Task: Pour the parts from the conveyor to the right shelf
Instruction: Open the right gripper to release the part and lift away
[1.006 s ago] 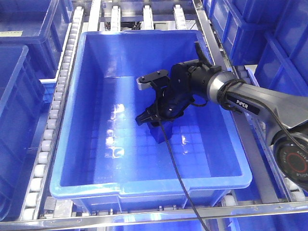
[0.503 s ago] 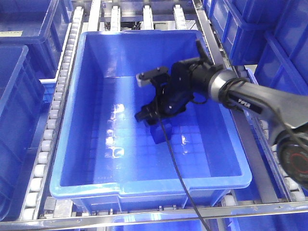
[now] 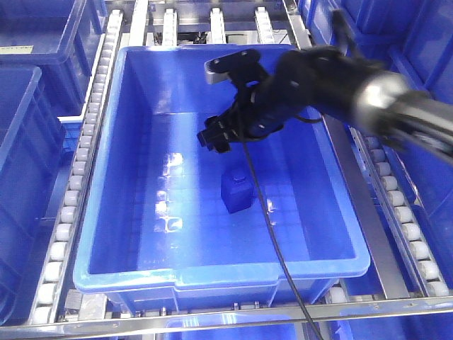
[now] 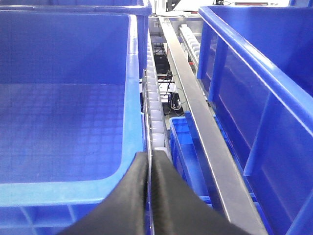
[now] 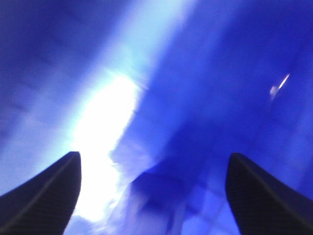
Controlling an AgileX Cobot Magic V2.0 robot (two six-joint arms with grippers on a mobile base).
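The part, a small blue block (image 3: 236,193) with a knob on top, stands upright and alone on the grid floor of the big blue crate (image 3: 120,212) on the right shelf's roller rails (image 3: 83,145). My right gripper (image 3: 214,139) hangs above and behind the block, blurred by motion. In the right wrist view this gripper (image 5: 154,164) is open, its dark fingertips (image 5: 54,188) far apart, and the block (image 5: 161,196) shows blurred below them, untouched. My left gripper (image 4: 149,164) is shut and holds nothing. It hangs over the roller rail (image 4: 155,115) between two crates.
More blue crates (image 3: 32,142) flank the middle one on both sides. Steel rails (image 3: 357,212) and white rollers (image 3: 393,191) run along the crate's right. The right arm's black cable (image 3: 272,241) trails across the crate floor and over its front rim.
The right gripper was down around the block. It has since risen up and toward the crate's back, leaving the block standing on the floor. The arm is in quick motion.
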